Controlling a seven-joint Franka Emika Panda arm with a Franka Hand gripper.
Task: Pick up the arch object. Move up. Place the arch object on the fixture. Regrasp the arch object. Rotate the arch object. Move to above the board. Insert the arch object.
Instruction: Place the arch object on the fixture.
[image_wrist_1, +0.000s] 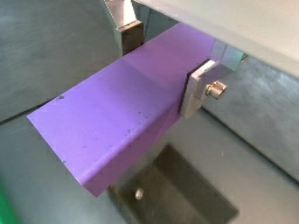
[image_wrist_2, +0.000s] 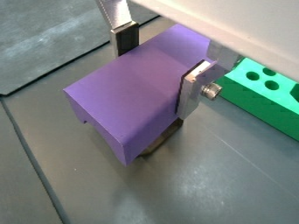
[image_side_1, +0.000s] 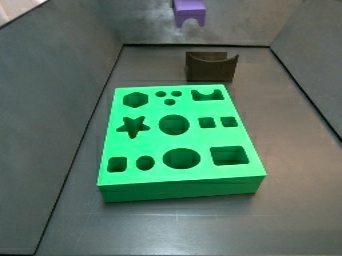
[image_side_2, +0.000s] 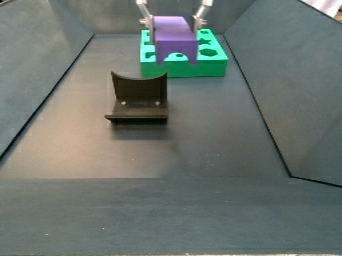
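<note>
A: Purple arch object is clamped in the pincer, silver plates pressed on its two opposite sides, so closed on it, not empty. In a side view it hangs high up, clear of the floor.

B: Which way does it lie?

A: Long axis runs across the fingers, sticking out well past them toward the camera in both wrist views. Arch notch shows on its lower edge in a side view.

B: And the fixture?

A: Dark fixture stands on the grey surface, U-shaped dip up, nothing in it. In a wrist view a dark shape sits right below the block, probably the fixture, so the block looks about over it. My guess is the placing step comes next: straight down, long axis lined up with the dip. Can't tell the exact offset.

B: Board?

A: Green board lies flat just beside the fixture, its holes all empty in a side view. Its corner shows in a wrist view.

B: Room?

A: Dark grey floor, sloped grey walls round it. Nothing else loose.
</note>
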